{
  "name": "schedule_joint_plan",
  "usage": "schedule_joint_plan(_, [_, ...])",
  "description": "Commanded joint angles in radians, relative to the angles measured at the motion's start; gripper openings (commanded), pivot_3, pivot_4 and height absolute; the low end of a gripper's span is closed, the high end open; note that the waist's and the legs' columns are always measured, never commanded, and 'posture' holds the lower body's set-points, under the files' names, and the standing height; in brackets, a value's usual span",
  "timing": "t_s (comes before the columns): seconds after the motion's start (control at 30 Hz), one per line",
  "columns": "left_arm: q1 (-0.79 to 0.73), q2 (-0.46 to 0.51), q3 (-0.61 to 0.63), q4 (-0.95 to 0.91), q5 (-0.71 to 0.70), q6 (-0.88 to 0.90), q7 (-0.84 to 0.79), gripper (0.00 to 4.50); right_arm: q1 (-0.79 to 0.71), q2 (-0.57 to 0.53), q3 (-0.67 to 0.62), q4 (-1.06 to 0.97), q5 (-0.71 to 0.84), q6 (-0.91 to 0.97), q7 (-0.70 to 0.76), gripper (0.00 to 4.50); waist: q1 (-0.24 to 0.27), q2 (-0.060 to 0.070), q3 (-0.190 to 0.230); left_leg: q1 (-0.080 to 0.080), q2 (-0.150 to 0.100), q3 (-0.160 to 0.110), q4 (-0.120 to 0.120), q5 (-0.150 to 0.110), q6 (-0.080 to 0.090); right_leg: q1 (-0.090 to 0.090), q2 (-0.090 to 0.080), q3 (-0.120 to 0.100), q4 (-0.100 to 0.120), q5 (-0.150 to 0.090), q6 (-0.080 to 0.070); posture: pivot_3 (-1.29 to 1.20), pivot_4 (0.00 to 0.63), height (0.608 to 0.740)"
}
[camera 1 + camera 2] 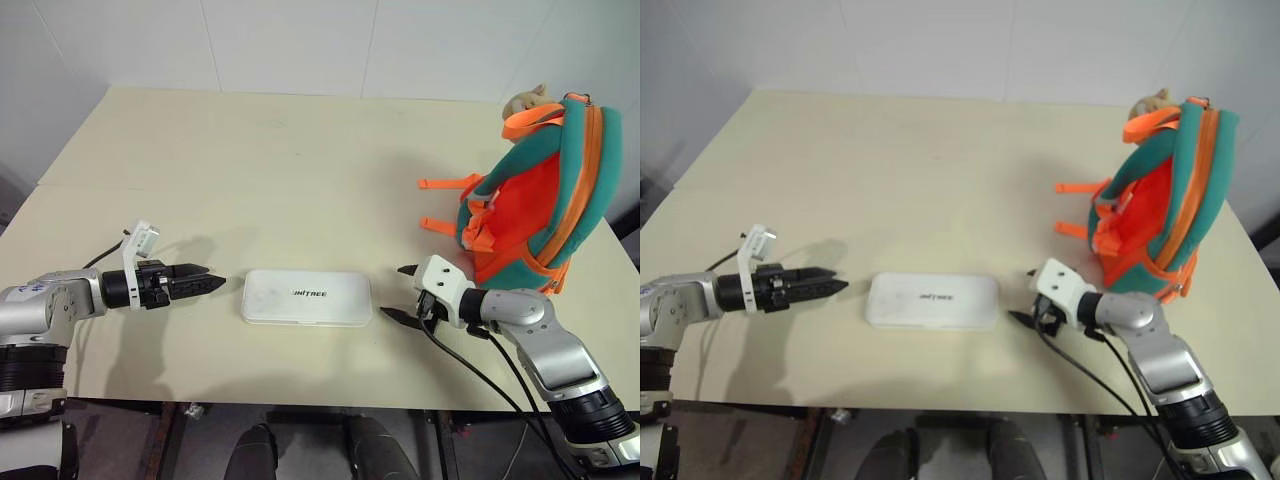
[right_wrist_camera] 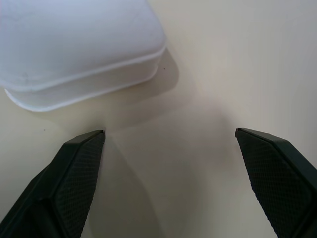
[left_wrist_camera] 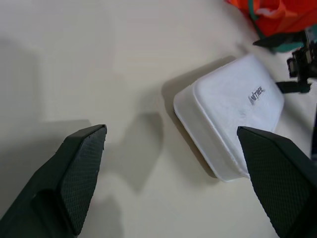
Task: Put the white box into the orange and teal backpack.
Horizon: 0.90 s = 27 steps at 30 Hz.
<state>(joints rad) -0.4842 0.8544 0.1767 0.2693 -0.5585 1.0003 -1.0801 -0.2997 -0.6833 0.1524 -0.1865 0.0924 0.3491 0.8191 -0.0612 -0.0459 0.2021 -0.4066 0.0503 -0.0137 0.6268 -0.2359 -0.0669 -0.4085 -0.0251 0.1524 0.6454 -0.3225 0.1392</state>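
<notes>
On the cream table [image 1: 250, 160] the box and both grippers sit toward the near edge. Box [image 1: 307, 297] is dead center near the front, lying flat, lid up, with the small dark lettering readable on top. Its long axis runs straight 9-to-3 across the table, short ends facing the two grippers.

Left gripper [image 1: 205, 284] is at 9 o'clock from the box, pointing at its short end, close but not touching, a bit of bare table between them. Its wrist view shows both fingers [image 3: 81, 171] spread wide with nothing between them, so it's wide open and empty.

Right gripper [image 1: 398, 292] is at 3 o'clock from the box, also just off the other short end, not touching. Same deal: fingers [image 2: 79, 173] well apart, bare tabletop between them, holding nothing. Black cables hang off that wrist toward the near edge.

Backpack [image 1: 545, 190] stands upright over at about 2 o'clock from the box, near the table's right edge, well apart from it, just behind the right arm. Orange straps [image 1: 450, 205] stick out flat toward the table's middle. A tan plush toy [image 1: 525, 100] pokes out at the top. Can't tell whether the zipper is open.

Nothing lies between box and backpack except the right gripper and its wrist.
</notes>
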Motion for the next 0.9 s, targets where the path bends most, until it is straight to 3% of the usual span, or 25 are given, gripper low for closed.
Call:
schedule_joint_plan(0.03, [-0.015, 0.025, -0.020, 0.009, -0.038, 0.071, -0.052, 4.50, -0.009, 0.011, 0.003, 0.010, -0.021, -0.030, -0.013, 4.47, -0.001, 0.000, 0.000, 0.000, 0.000, 0.000, 0.000, 0.000, 0.000, 0.000, 0.000, 0.000, 0.000, 0.000, 0.000, 0.00, 0.150, 0.740])
schedule_joint_plan(0.37, [-0.100, -0.063, -0.070, 0.150, -0.054, 0.114, -0.122, 4.50, -0.058, 0.051, 0.024, 0.034, -0.040, -0.052, 0.002, 4.47, 0.002, 0.000, 0.000, 0.000, 0.000, 0.000, 0.001, 0.000, -0.001, 0.000, 0.000, 0.000, 0.001, 0.000, 0.000, 0.00, 0.150, 0.740])
schedule_joint_plan(0.9, [-0.191, -0.107, -0.239, 0.231, -0.025, 0.226, -0.204, 4.50, -0.073, 0.066, 0.029, 0.041, -0.047, -0.068, -0.003, 4.47, 0.003, 0.000, 0.000, 0.000, 0.000, -0.001, 0.001, 0.000, -0.001, 0.000, 0.000, 0.000, 0.002, 0.000, 0.000, 0.00, 0.150, 0.740])
